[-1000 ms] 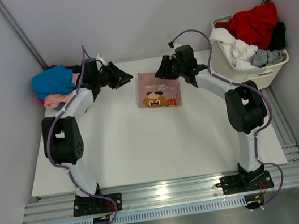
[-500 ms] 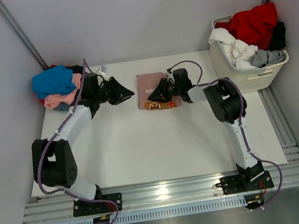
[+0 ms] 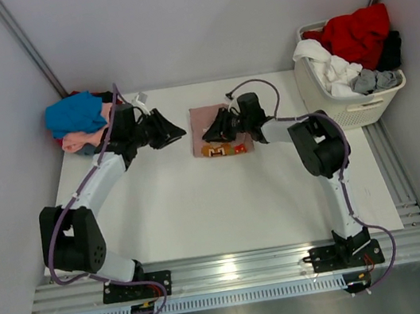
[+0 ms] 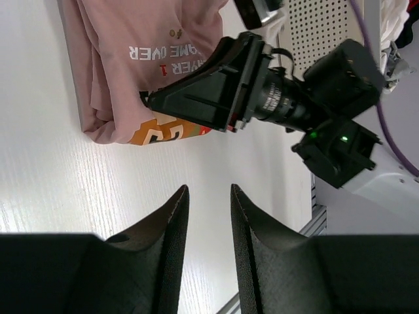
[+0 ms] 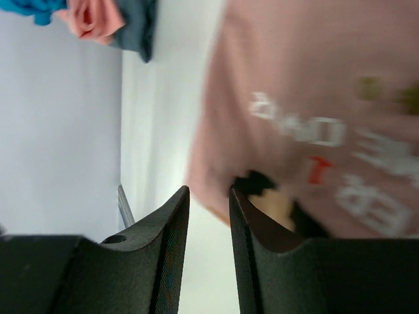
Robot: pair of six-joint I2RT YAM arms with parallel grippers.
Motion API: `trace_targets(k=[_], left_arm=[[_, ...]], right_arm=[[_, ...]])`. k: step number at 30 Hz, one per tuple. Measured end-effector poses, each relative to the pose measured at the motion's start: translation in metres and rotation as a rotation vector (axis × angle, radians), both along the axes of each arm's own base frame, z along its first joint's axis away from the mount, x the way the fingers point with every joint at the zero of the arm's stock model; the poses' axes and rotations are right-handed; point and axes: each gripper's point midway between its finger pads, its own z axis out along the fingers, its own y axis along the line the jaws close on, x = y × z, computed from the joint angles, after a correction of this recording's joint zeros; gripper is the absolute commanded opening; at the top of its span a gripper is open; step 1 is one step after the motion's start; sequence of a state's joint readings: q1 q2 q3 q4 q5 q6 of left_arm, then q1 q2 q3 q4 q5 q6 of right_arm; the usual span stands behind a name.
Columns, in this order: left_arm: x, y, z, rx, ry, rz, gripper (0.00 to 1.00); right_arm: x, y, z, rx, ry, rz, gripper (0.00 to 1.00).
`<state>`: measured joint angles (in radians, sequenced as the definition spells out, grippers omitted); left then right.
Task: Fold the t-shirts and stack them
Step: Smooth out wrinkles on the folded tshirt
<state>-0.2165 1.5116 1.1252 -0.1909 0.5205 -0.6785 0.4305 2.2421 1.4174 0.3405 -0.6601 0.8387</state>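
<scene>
Folded pink tee (image 3: 219, 127) flat on bench (image 3: 202, 206). Right tool (image 3: 214, 130) over it, left tool (image 3: 174, 127) just beside; both narrow, holding nothing.

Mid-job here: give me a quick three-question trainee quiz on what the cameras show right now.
1. True or false: the right gripper is over the folded dusty-pink cotton t-shirt.
2. Which side of the table holds the stack topped by the bright blue cloth t-shirt: A) left, B) right, C) near edge?
3. Fill in: the red t-shirt lies in the white slatted plastic ______.

Key:
1. True.
2. A; the left gripper, jaws nearly closed and empty, sits between that stack and the pink shirt.
3. Laundry basket.
</scene>
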Motion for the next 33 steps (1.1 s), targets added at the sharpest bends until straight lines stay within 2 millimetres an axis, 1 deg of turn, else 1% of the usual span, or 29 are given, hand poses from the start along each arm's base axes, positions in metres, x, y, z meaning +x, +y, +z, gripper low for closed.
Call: trace_targets(k=[5, 6, 8, 10, 12, 14, 17, 18, 22, 26, 29, 33], left_arm=[[-0.002, 0.001, -0.007, 0.005, 0.014, 0.004, 0.36], [-0.004, 0.001, -0.010, 0.007, 0.021, 0.004, 0.36], [-0.007, 0.002, -0.015, 0.010, 0.035, 0.003, 0.35], [-0.008, 0.002, -0.018, 0.012, 0.041, 0.002, 0.35], [-0.009, 0.002, -0.019, 0.015, 0.043, 0.000, 0.35], [-0.009, 0.002, -0.019, 0.019, 0.041, -0.002, 0.35], [-0.010, 0.003, -0.019, 0.029, 0.035, -0.001, 0.35], [-0.010, 0.003, -0.018, 0.031, 0.032, 0.000, 0.35], [-0.011, 0.004, -0.016, 0.036, 0.023, -0.001, 0.36], [-0.011, 0.005, -0.015, 0.038, 0.021, -0.001, 0.36], [-0.012, 0.005, -0.016, 0.045, 0.021, -0.001, 0.36], [-0.012, 0.008, -0.018, 0.061, 0.023, 0.007, 0.36]], right_arm=[[-0.007, 0.011, 0.051, 0.025, -0.109, 0.041, 0.35], [-0.008, 0.013, 0.058, 0.031, -0.128, 0.046, 0.35], [-0.007, 0.014, 0.065, 0.043, -0.152, 0.053, 0.35], [-0.010, 0.014, 0.059, 0.047, -0.140, 0.055, 0.34], [-0.015, 0.014, 0.044, 0.054, -0.108, 0.061, 0.34], [-0.019, 0.014, 0.020, 0.060, -0.053, 0.065, 0.34], [-0.031, 0.014, -0.022, 0.075, 0.063, 0.073, 0.34], [-0.034, 0.016, -0.029, 0.098, 0.094, 0.080, 0.34], [-0.035, 0.020, -0.022, 0.197, 0.120, 0.104, 0.34], [-0.043, 0.024, -0.019, 0.236, 0.152, 0.149, 0.35], [-0.049, 0.029, -0.022, 0.186, 0.179, 0.215, 0.35], [-0.061, 0.044, -0.032, 0.018, 0.182, 0.320, 0.36]])
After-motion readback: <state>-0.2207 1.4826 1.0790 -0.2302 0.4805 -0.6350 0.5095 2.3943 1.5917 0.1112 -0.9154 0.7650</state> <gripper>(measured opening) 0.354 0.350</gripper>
